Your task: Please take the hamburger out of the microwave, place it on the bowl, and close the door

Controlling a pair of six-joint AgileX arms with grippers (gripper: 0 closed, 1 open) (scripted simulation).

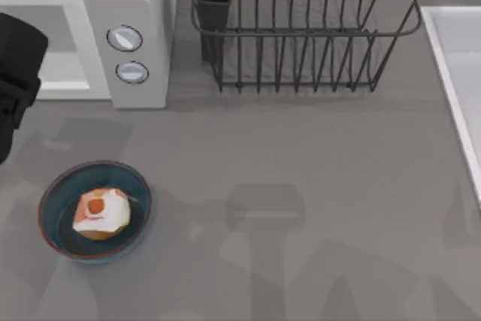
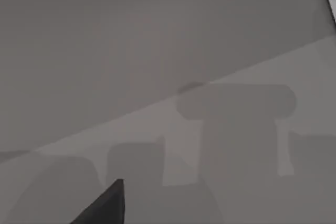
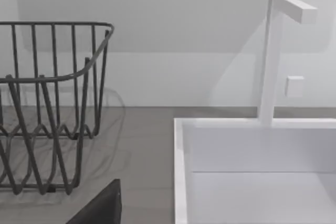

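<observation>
The hamburger (image 1: 101,213), tan-orange with a white patch and a red spot, lies inside the blue bowl (image 1: 54,186) at the table's front left. The white microwave (image 1: 139,5) stands at the back left with two round knobs (image 1: 125,38). Its door (image 1: 75,92) is open, out of view to the left, and a white frame surrounds the greyish inside. My left arm (image 1: 15,73) is a black mass at the left edge, in front of the microwave's left part and hiding it. One dark finger (image 2: 107,205) shows in the left wrist view over grey surface.
A dark wire dish rack (image 1: 301,31) stands at the back middle and also shows in the right wrist view (image 3: 47,103). A white sink (image 1: 458,73) with a faucet (image 3: 270,56) lies on the right. A dark finger (image 3: 100,205) of my right gripper shows near the sink.
</observation>
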